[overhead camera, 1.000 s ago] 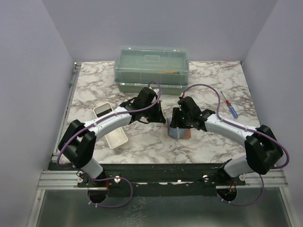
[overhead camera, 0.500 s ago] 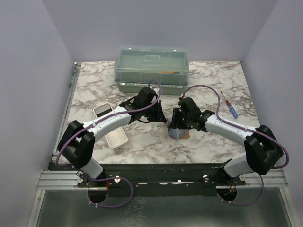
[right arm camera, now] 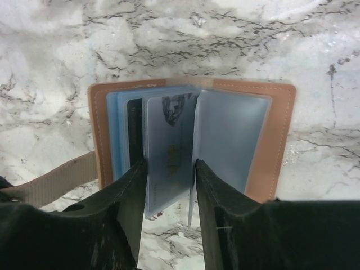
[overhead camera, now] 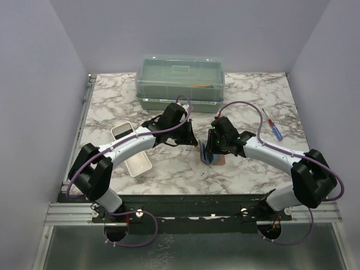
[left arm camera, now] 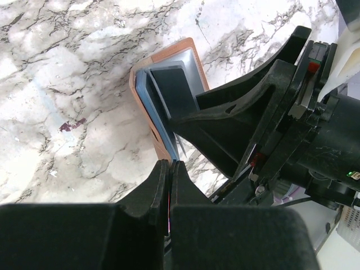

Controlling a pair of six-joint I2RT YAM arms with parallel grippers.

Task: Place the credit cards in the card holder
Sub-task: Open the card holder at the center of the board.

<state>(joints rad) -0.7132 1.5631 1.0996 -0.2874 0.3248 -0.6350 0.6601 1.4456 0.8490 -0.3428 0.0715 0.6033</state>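
I have two claws here. The small brown leather-look folding card holder [right arm camera: 279, 135] lies open on the white, grey-veined marble table [overhead camera: 253, 95], near the front middle and between my two wrists. Its cover is half raised off the stone, its bluish-clear plastic pockets [right arm camera: 228, 140] are fanned upward, and its brown snap strap [right arm camera: 56, 180] trails off to one side. My right claw [right arm camera: 170, 169] leans at a slant over the holder. Its two black fingers [right arm camera: 132, 208] stand on either side of one raised pocket leaf. That leaf shows a pale credit card [right arm camera: 169, 135] with a dark emblem near the top and faint yellowish figures lower down. The fingers sit right against the leaf's two edges, but I cannot tell whether they are squeezing it or only flanking it. A dark credit card [right arm camera: 134, 129] sits in a pocket just behind that leaf, closer to the strap side. My left claw [left arm camera: 170, 164] is clenched, with its fingertips pinching the holder's brown strap. A thin pinkish line runs down the seam between them, and I cannot make out what it is. From overhead, a big translucent green lidded plastic box [overhead camera: 180, 79] stands at the far edge of the table. A long white rectangular tray [overhead camera: 135, 157] lies under my left forearm. A small blue-handled screwdriver [overhead camera: 274, 128] rests well off to my right.
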